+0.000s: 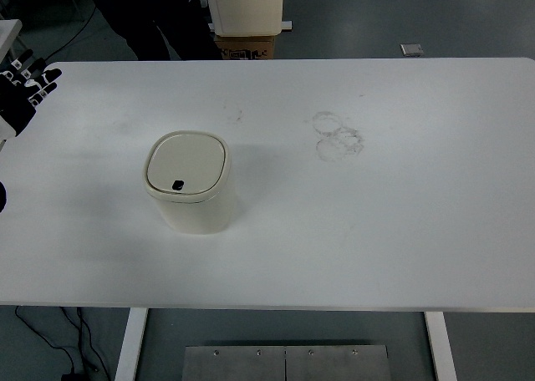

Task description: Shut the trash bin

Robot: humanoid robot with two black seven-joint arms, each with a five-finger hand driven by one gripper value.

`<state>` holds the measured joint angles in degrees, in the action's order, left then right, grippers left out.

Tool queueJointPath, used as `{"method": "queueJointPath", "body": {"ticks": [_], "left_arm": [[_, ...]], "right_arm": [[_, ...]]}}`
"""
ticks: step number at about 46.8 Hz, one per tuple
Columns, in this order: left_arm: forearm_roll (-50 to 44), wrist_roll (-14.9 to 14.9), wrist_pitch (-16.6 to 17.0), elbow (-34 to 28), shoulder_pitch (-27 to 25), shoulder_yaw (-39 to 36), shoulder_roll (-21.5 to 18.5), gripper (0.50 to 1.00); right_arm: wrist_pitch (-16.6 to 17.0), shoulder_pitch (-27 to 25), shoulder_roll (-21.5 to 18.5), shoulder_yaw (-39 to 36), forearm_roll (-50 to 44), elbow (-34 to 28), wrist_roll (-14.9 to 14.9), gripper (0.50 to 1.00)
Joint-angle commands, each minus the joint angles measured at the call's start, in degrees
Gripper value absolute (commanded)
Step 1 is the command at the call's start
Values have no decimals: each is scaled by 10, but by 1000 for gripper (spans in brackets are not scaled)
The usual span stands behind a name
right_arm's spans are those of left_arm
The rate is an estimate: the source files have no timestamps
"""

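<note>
Robot's left hand shows at the far left edge of the head view, over the table's far left corner, well apart from the bin. It is black with pale knuckle pieces; the fingers point up and to the right, loosely spread, and nothing is held in them. Only part of the hand is inside the picture, and whether it touches the table surface cannot be told. A small dark shape lies lower on the same left edge, too little of it showing to say what it is. No right arm shows anywhere. On the white table, left of centre, stands the trash bin, a small cream container with rounded corners, upright. Its lid lies flat on top, shut, with a small dark button near the front edge. Between the hand and the bin is only bare tabletop. To the right of the bin, toward the far side, are faint ring-shaped smudges on the surface. Beyond the far edge stands a cream-coloured box-like object on the floor, with a brown carton below it.
</note>
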<state>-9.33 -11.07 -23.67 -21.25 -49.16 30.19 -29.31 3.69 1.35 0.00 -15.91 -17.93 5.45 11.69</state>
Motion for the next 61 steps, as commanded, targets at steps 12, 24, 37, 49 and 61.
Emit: {"method": "queueJointPath", "body": {"ticks": [12,24,37,49,61], "left_arm": [[-36,0,-33,2,9,13,20,1000],[-44,-1,-45,25,16,50,42,1000],[-53,-5,-43,60,27,64,53,1000],[-67,-13,-40,60,39,67,52,1000],[-67,-14,-40,60,49,67,52,1000]], "right_arm": [[0,0,0,0,0,0,0,991],[0,0,0,0,0,0,0,991],[0,1,0,0,0,0,0,991],[0,1,0,0,0,0,0,991],[0,0,0,0,0,0,0,991]]}}
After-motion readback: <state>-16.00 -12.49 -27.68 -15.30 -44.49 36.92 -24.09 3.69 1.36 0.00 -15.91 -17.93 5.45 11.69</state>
